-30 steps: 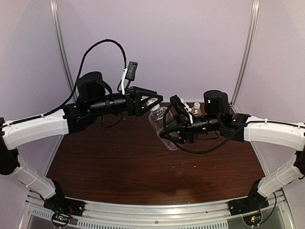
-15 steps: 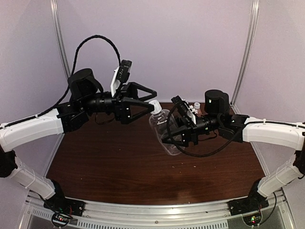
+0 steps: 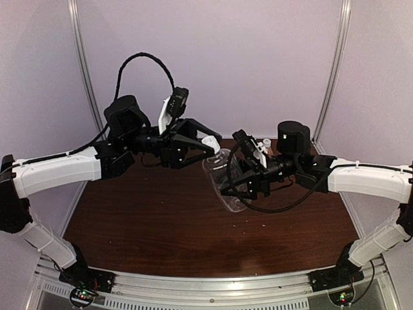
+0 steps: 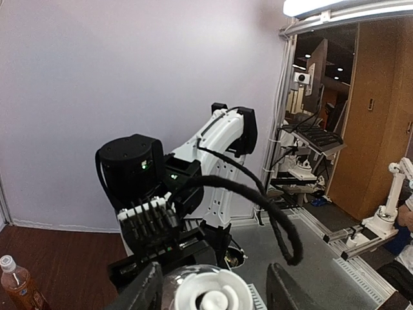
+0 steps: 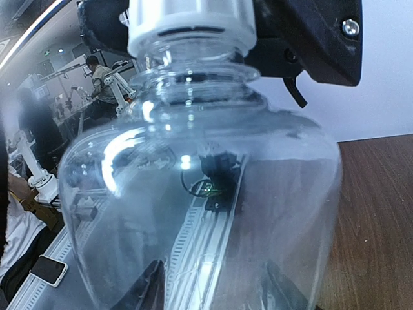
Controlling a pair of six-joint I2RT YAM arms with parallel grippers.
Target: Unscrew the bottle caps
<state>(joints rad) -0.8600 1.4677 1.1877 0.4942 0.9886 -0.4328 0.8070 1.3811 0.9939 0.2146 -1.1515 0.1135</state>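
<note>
The right gripper (image 3: 233, 183) is clenched around the belly of the clear bottle (image 3: 221, 166), holding it tilted in the air above the counter (image 3: 148, 219). The white cap (image 3: 210, 143) sits on that bottle's neck, pointing towards the left arm. The left gripper (image 4: 213, 287) straddles the cap, with a sliver of gap showing beside it, so it is not yet pinched. The bottle looks empty, light and thin-walled. It should give under a squeeze and slip if turned, so hold it low on the body. The cap is small and rigid, so take it squarely across its sides. The amber bottle (image 4: 19, 290) stands on the counter well behind the clear bottle.
</note>
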